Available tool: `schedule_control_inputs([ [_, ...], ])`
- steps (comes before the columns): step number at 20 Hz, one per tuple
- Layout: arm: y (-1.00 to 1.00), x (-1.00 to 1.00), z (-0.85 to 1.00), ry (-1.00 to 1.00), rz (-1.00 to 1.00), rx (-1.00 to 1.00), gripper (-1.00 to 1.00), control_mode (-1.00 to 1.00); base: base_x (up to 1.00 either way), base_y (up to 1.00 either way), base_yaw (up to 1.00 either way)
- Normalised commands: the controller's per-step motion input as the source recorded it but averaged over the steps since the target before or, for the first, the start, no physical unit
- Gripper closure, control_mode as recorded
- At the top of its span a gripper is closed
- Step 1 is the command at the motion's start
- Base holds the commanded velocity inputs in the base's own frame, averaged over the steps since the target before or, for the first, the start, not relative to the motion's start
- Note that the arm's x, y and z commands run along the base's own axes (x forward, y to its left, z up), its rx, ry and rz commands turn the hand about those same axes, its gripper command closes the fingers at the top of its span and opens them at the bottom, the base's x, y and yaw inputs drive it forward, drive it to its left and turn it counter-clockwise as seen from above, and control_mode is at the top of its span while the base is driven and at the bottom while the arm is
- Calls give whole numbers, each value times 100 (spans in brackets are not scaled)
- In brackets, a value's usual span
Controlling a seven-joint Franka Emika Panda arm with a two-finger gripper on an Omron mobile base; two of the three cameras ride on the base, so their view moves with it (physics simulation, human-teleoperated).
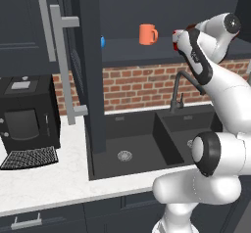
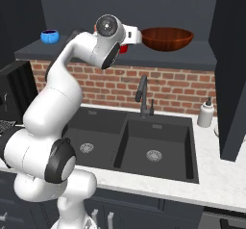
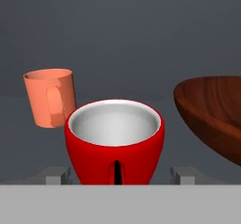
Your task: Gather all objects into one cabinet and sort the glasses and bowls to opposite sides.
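On the shelf of the open dark grey cabinet (image 1: 128,50) a glossy red mug (image 3: 115,140) with a white inside stands upright. My gripper (image 3: 121,175) is open around it, one fingertip (image 3: 56,174) on each side and a small gap between each and the mug. The light orange mug (image 3: 51,98) stands behind it to the left, also seen as the orange mug (image 1: 147,34) mid-shelf. The wide brown bowl (image 2: 167,38) sits just right of the red mug (image 2: 124,48). The small blue bowl (image 2: 49,36) is at the shelf's far left end.
The cabinet door (image 1: 92,65) with its long grey bar handle (image 1: 62,60) stands open to the left of the arm. Below are a dark double sink (image 2: 144,146), a black faucet (image 2: 142,95), a soap dispenser (image 2: 206,113) and a coffee machine (image 1: 27,122).
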Motion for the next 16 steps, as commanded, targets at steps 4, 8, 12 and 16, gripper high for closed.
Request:
schedule_control_inputs([
  [4, 0, 3, 0, 1, 0, 0, 100, -100, 0, 0, 0],
  [8, 0, 3, 0, 0, 0, 0, 100, -100, 0, 0, 0],
  [12, 0, 0, 0, 0, 0, 0, 100, -100, 0, 0, 0],
  [16, 0, -1, 0, 0, 0, 0, 100, -100, 0, 0, 0],
])
